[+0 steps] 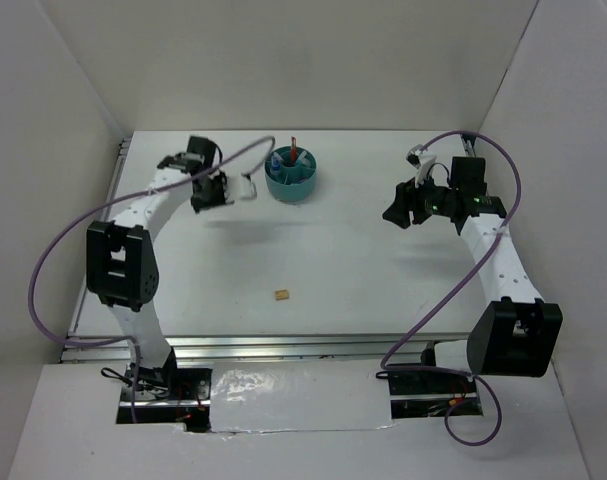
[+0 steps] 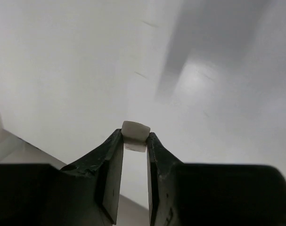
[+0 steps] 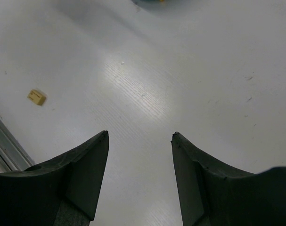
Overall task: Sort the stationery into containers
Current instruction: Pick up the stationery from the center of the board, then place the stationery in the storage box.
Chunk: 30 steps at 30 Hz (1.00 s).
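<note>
Round teal organiser [image 1: 291, 181] upright, thin pen [image 1: 294, 152] standing inside, pale eraser [image 2: 134, 131] pinched in left tool [image 2: 135, 141] just left of it, tan block [image 1: 282, 295] flat on desk [image 1: 363, 270], well nearer.

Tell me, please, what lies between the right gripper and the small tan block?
Nothing: only bare table separates the right gripper and the tan block, as the top view shows.

Place: a robot lab test booth, by the look of it.
Walls: plain white panels [image 1: 313, 60] box me in at the top, left and right of the frame.
Table: a bare white tabletop [image 1: 333, 260], with a metal rail [image 1: 283, 345] along its lower edge.
Rig: my two arms [image 1: 118, 260] are bolted at the bottom edge, with purple cables [image 1: 43, 270] looping off them.
</note>
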Each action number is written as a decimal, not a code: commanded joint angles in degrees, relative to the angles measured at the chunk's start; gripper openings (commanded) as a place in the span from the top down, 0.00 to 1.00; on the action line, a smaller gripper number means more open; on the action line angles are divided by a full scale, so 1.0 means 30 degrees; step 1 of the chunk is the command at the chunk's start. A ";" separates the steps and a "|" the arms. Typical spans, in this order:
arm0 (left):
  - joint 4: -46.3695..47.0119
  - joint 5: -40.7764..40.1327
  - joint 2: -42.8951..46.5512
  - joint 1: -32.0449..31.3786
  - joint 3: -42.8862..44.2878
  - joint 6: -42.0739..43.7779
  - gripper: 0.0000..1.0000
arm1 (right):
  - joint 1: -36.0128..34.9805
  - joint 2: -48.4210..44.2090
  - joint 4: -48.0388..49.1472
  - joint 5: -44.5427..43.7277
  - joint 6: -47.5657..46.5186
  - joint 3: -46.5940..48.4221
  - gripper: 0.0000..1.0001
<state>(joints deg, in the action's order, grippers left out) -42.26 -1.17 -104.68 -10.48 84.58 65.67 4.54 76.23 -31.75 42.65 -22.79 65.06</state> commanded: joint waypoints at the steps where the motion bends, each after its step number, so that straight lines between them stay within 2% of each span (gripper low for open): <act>1: -0.2462 0.6843 -0.1692 0.1761 0.6147 -0.6585 1.00 | -0.0047 -0.0096 0.0268 0.0283 0.0211 -0.0473 0.37; 4: -0.1826 1.0976 -0.3305 0.2876 0.9239 -1.1039 1.00 | -0.0193 0.0138 0.0503 0.0284 0.0329 -0.0650 0.38; 7: 0.2617 1.3591 -0.3630 0.3346 0.8554 -1.6338 1.00 | -0.0252 0.0489 0.0534 0.0225 0.0534 -0.0534 0.38; 8: 0.5996 1.3951 -0.3573 0.3434 0.8024 -1.7890 1.00 | -0.0252 0.0606 0.0592 0.0225 0.0622 -0.0533 0.39; 9: 0.7886 1.4331 -0.3514 0.3406 0.7381 -2.0864 1.00 | -0.0252 0.0636 0.0592 0.0196 0.0681 -0.0533 0.39; 10: 0.9616 1.4625 -0.3485 0.3406 0.6273 -2.1705 1.00 | -0.0252 0.0665 0.0650 0.0196 0.0710 -0.0533 0.39; 11: 1.2911 1.4889 -0.3542 0.3348 0.5797 -2.4788 1.00 | -0.0252 0.0695 0.0680 0.0167 0.0769 -0.0533 0.39; 12: 1.4597 1.4718 -0.3688 0.3289 0.5416 -2.4819 1.00 | -0.0252 0.0695 0.0651 0.0167 0.0740 -0.0504 0.39; 15: 1.8873 1.4599 -0.4534 0.3084 0.4796 -2.9199 1.00 | -0.0223 0.0695 0.0534 0.0050 0.0711 -0.0416 0.39; 20: 2.0206 1.4834 -0.6792 0.2645 0.6671 -3.1232 1.00 | -0.0193 0.0608 0.0416 -0.0097 0.0740 -0.0445 0.39; 24: 2.1149 1.4570 -0.7291 0.2235 0.6815 -3.1090 1.00 | -0.0077 0.0490 0.0387 -0.0126 0.0740 -0.0533 0.39; 30: 2.1997 1.4513 -0.7937 0.1678 0.7110 -3.0797 0.92 | 0.0041 0.0431 0.0241 -0.0184 0.0682 -0.0563 0.40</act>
<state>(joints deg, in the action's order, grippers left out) 17.04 41.01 -127.59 -4.58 102.87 -25.89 4.29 78.30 -31.22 42.17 -20.82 63.29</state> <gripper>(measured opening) 0.341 0.608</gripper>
